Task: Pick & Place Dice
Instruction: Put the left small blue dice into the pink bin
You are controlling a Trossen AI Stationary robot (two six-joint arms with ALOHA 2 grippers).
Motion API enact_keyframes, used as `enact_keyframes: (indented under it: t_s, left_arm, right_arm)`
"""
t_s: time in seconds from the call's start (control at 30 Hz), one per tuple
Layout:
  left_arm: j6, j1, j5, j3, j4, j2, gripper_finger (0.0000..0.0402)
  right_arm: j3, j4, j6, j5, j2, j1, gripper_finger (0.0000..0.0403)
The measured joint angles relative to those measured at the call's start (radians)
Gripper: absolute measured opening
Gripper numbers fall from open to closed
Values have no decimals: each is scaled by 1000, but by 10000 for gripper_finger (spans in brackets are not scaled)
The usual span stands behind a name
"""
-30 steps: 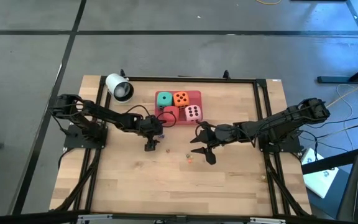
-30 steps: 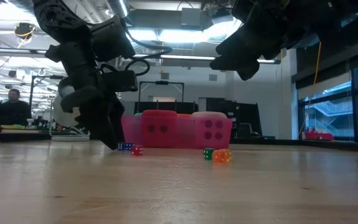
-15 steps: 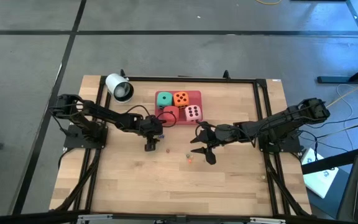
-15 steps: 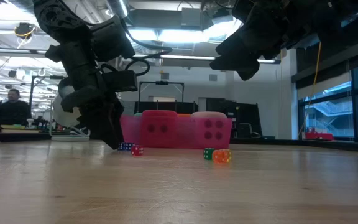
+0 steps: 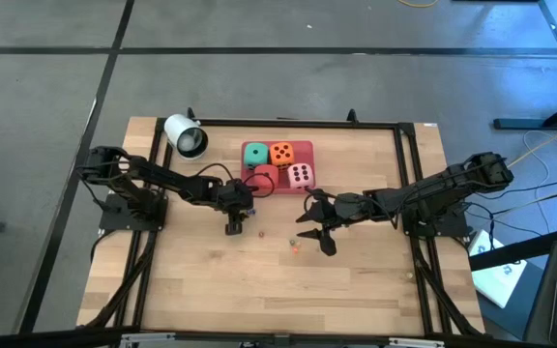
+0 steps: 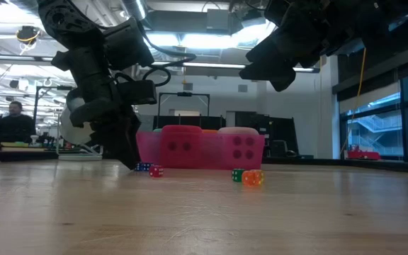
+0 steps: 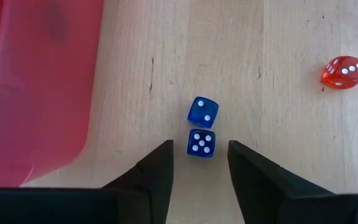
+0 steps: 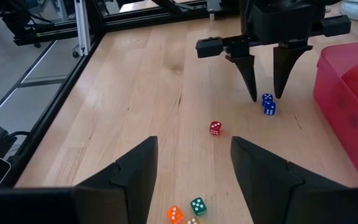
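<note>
High view first, Ben: where are the dice?

Well, Ana, four big soft cubes sit packed together in the pink tray (image 5: 306, 146) at the far middle of the table: teal die (image 5: 254, 154) and orange die (image 5: 280, 153) behind, red die (image 5: 264, 178) and pale pink die (image 5: 300, 176) in front. All four have dark round pips.

And the little ones on the bare wood?

Those are dice too. The left wrist view shows two small blue dice (image 7: 202, 127), clear and glossy with white pips, touching each other just beside the tray's edge. A small red die (image 7: 342, 71) with white pips lies well apart from them. In the right wrist view a small orange die (image 8: 174, 214) and a small green die (image 8: 197, 205) lie close together, nearer the right arm.

What is the left gripper (image 7: 199, 144) doing?

It points down at the table with its tips at the wood. Its jaws are apart, and the nearer blue die sits between the two fingers (image 7: 157, 168) with a sliver of wood showing on each side. Nothing is clamped.

The right gripper (image 5: 313, 232)?

It hangs above the table, right of centre, fingers spread wide and holding nothing.

Any markings to read?

Only pips. From the low view the red cube's front face shows two and the pale pink one four.

Anything else?

A white roll (image 5: 186, 135) lies at the far left corner, and a person (image 6: 13, 117) sits in the room beyond the table.
</note>
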Motion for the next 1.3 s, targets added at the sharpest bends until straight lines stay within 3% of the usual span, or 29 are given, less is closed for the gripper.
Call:
enact_keyframes:
  t_s: [0.7,1.3]
  left_arm:
    - [-10,0,0,0,3,0,40]
    - [-2,1,-2,0,0,0,33]
  right_arm:
    - [0,-1,0,-4,0,0,203]
    - [0,-7,21,-5,0,0,203]
